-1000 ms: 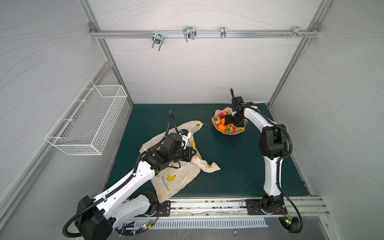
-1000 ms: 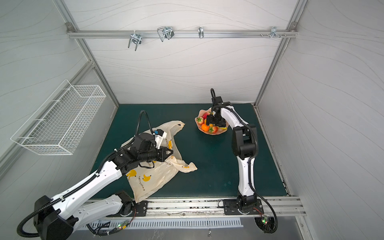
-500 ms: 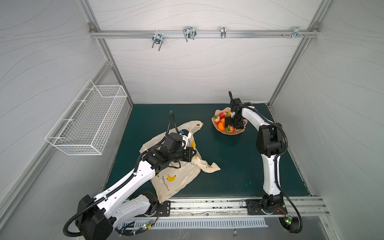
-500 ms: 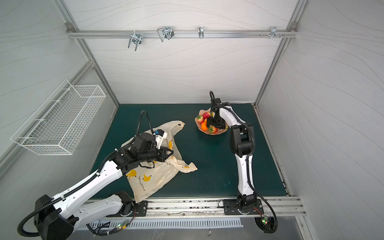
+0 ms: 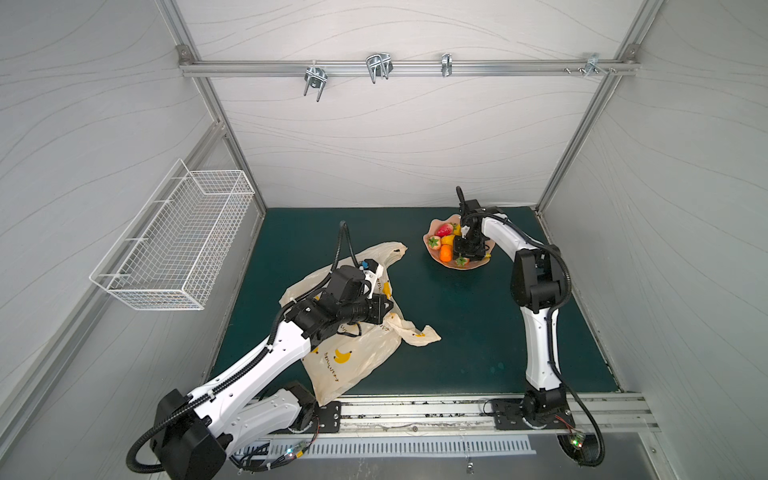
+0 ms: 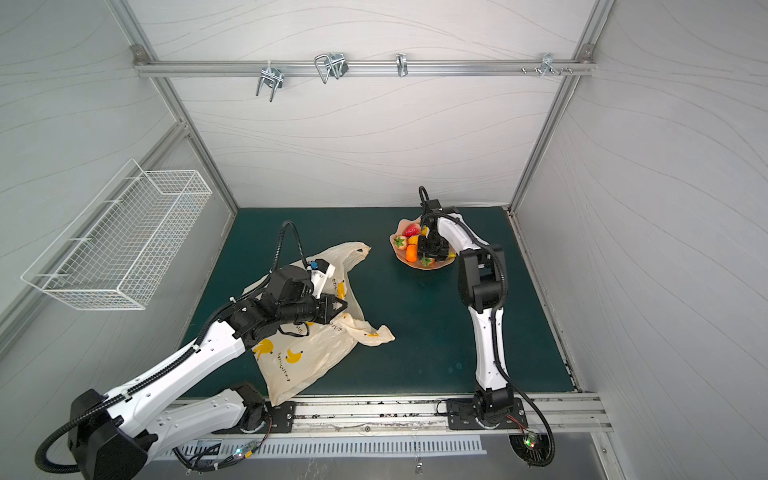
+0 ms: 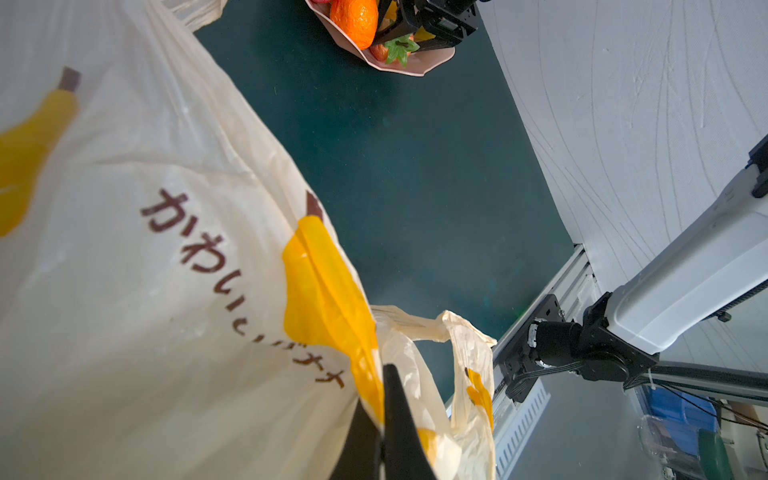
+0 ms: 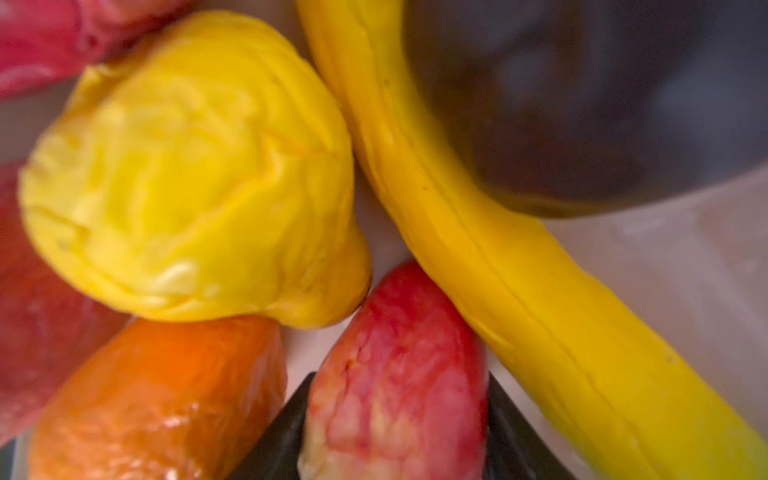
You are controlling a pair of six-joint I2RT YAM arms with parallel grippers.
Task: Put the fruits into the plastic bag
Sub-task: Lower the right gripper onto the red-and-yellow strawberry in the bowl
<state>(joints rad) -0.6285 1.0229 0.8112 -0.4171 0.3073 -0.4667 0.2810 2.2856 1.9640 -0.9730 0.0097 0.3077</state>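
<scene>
Left claw (image 7: pixel 384 399) clenched on the crinkly cream plastic bag (image 7: pixel 166 249), right claw (image 8: pixel 399 382) pinching a red toy fruit (image 8: pixel 390 332) wedged beside the long yellow banana (image 8: pixel 540 311), so crowding may pop it loose!

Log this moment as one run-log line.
phase: pick | left gripper: shut on plastic bag edge | right gripper: in pink dish, jaws either side of red-pink fruit, grip unconfirmed

Dark green worktop (image 5: pixel 436 324); one wavy-edged pink dish (image 5: pixel 434 225) standing on its far right part; one white wire basket (image 5: pixel 178 249) mounted on the left wall above the worktop; one aluminium rail (image 5: pixel 498 66) across the back wall, carrying several metal hooks (image 5: pixel 315 81); white panelled walls (image 5: pixel 395 145) all round.
</scene>
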